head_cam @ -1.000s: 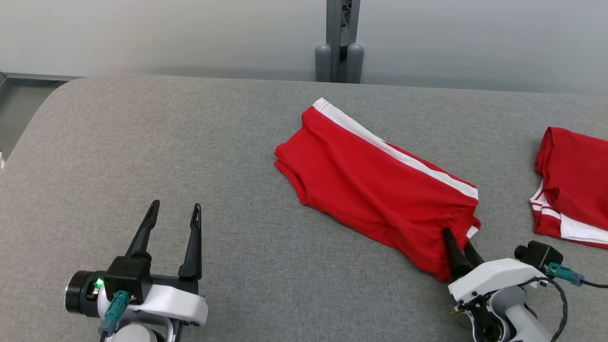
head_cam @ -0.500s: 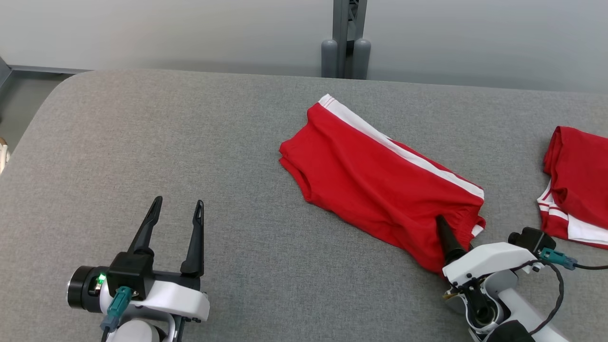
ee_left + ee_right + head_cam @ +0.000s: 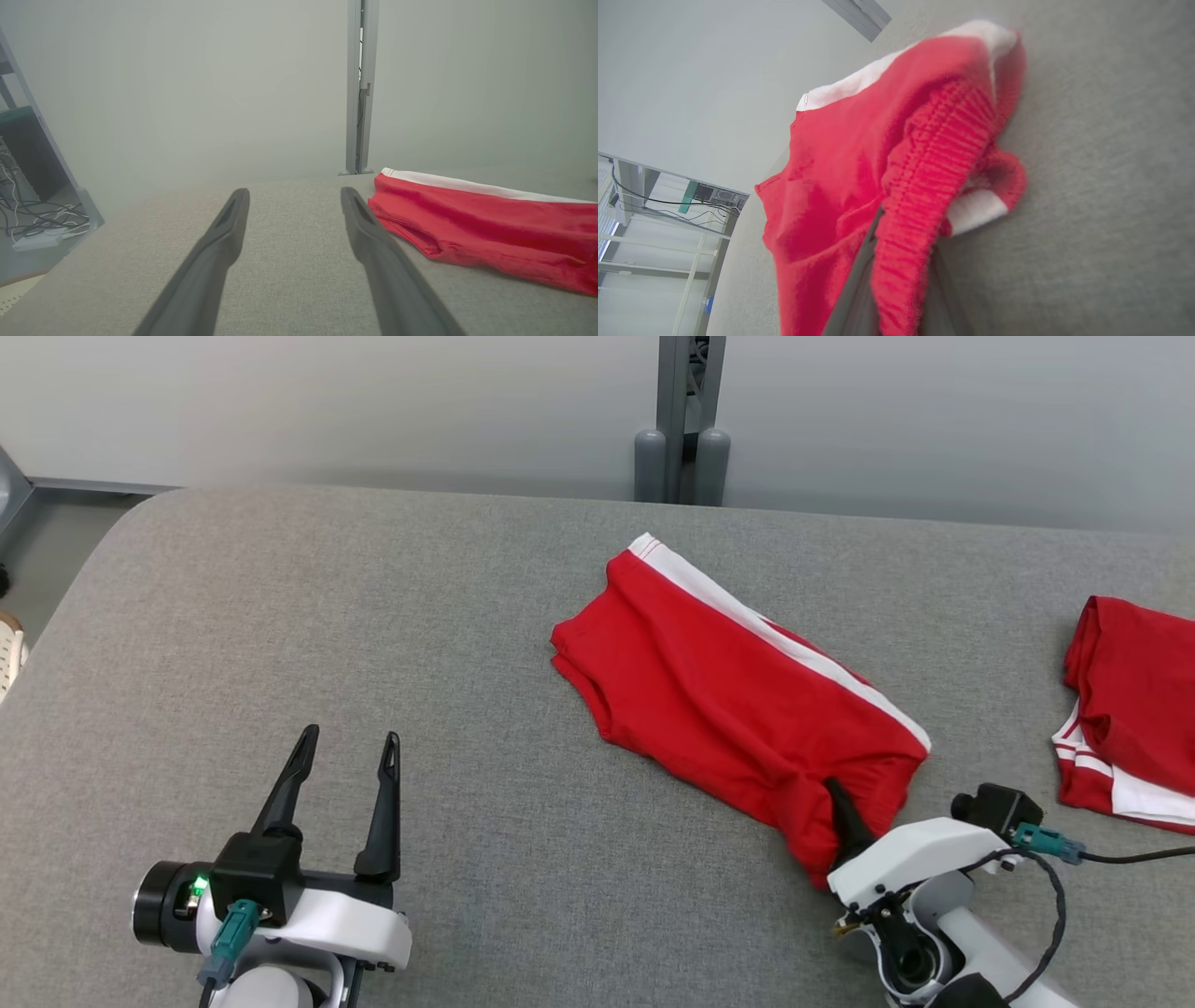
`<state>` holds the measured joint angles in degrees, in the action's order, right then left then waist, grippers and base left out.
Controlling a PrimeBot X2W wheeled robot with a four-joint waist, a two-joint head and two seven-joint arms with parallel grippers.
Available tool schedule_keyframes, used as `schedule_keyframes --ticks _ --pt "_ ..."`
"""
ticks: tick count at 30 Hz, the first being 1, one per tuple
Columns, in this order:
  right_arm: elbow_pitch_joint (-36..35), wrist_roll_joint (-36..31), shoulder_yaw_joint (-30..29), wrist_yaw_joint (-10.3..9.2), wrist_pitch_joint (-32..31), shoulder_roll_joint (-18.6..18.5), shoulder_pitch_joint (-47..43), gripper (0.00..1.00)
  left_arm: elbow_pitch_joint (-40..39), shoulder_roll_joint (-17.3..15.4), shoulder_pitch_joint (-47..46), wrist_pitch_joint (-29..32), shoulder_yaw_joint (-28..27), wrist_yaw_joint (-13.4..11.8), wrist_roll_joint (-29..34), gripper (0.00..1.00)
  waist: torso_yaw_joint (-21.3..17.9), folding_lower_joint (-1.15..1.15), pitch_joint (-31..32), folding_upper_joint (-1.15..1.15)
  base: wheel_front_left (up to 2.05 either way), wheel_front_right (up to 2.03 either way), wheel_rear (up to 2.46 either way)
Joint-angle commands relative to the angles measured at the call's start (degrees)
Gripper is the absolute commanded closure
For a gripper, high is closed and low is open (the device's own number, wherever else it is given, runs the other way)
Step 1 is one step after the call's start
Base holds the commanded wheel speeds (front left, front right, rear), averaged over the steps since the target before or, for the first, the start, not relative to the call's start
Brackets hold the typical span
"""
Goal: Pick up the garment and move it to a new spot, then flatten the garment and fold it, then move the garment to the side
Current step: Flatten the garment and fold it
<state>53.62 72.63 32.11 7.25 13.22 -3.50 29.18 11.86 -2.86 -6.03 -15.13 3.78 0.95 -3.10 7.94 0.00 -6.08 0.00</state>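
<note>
The garment [image 3: 728, 709], red shorts with a white side stripe, lies folded and slanted across the middle of the grey table [image 3: 373, 616]. My right gripper [image 3: 840, 807] is at its near right end, shut on the ribbed waistband, which bunches around the fingers. The right wrist view shows the garment [image 3: 878, 163] with its elastic band pinched between the two dark fingers [image 3: 852, 298]. My left gripper [image 3: 348, 737] stands open over bare table at the lower left, far from the cloth. In the left wrist view, the garment [image 3: 490, 233] lies to the right of the open left gripper [image 3: 294, 191].
Another red and white garment [image 3: 1130, 709] lies folded at the table's right edge. A grey post [image 3: 681, 420] stands behind the far edge, against a pale wall. The table's rounded left corner drops to the floor.
My right gripper has closed on the waistband and shifted left, dragging the garment's near end with it and bunching it. The left arm has stayed still. The head camera has shifted slightly.
</note>
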Motion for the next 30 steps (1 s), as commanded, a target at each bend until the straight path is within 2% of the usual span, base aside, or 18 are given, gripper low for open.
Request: schedule_keyframes --ticks 1,3,9,15,22,25,30 --pt "-0.95 0.15 0.88 0.44 -0.86 0.5 -1.28 1.0 0.08 -0.13 0.46 0.03 0.02 -0.15 -0.38 0.0 -0.27 0.0 0.38 0.0 0.0 0.0 0.0" --pt "-1.8 -0.44 1.49 0.43 -1.41 -0.8 -1.58 1.0 0.12 -0.14 0.6 0.03 0.32 -0.21 -0.45 0.0 -0.48 0.0 0.69 0.0 0.0 0.0 0.0" --pt "1.73 -3.63 3.01 0.29 -3.53 -5.87 2.63 1.0 0.46 -0.16 0.59 0.03 0.84 -0.25 -0.52 0.0 -1.13 0.0 1.43 0.0 0.0 0.0 0.0" --pt "4.59 -6.88 5.43 0.29 -8.51 -11.48 7.89 1.0 0.85 -0.15 0.79 0.03 2.37 -0.2 -0.92 0.0 -0.61 0.0 1.18 0.0 0.0 0.0 0.0" --pt "7.2 -12.14 10.08 0.29 -11.87 -17.58 14.2 1.0 1.47 -0.13 -0.22 0.03 3.84 -0.38 -1.41 0.0 2.08 0.0 -0.49 0.0 0.0 0.0 0.0" --pt "10.66 -15.76 12.11 0.23 -11.36 -21.32 17.37 1.0 1.91 -0.13 -1.05 0.03 4.33 0.09 -1.37 0.0 3.47 0.0 -2.0 0.0 0.0 0.0 0.0" --pt "16.42 -20.93 15.57 0.26 -12.31 -22.75 21.75 1.0 1.98 -0.17 -2.17 0.03 5.56 -0.37 -1.99 0.0 6.03 0.0 -4.05 0.0 0.0 0.0 0.0"
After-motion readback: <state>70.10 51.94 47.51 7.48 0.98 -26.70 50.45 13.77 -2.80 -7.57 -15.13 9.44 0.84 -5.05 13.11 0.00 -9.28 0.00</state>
